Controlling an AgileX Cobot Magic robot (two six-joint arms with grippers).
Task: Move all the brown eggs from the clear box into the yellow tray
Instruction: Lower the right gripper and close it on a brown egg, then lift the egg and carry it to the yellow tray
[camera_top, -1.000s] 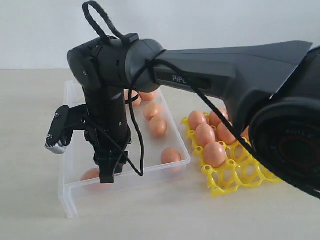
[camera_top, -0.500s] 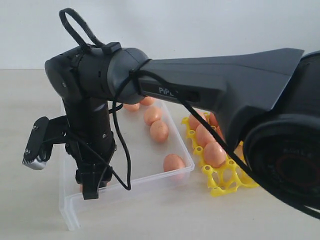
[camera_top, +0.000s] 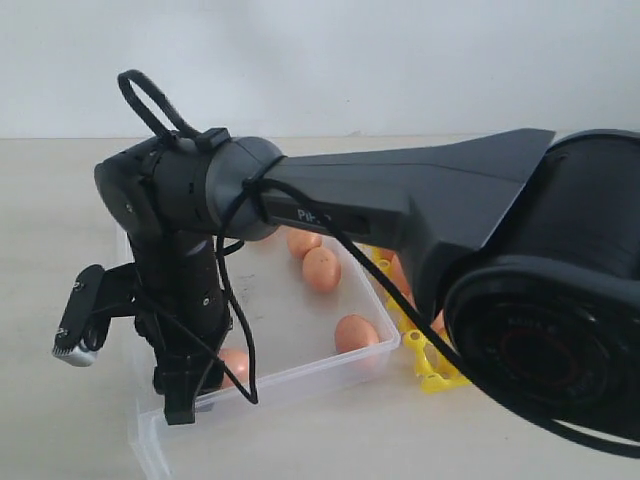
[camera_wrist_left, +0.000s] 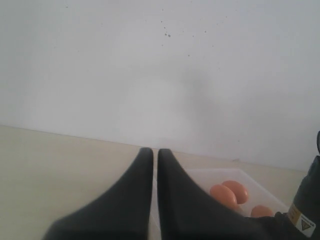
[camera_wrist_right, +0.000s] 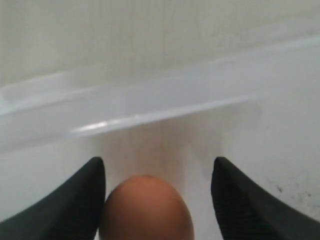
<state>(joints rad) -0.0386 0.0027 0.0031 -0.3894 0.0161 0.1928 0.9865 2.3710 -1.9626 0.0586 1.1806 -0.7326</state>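
The right gripper (camera_wrist_right: 157, 162) stands wide around an egg (camera_wrist_right: 146, 210) lying close to one finger; closing may roll it against the box (camera_wrist_right: 150, 107) wall and crack it.

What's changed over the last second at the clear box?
The right gripper swung left and lower in the exterior view and opened wider; it now straddles a brown egg by the clear box wall, ungripped. The other eggs kept their arrangement.
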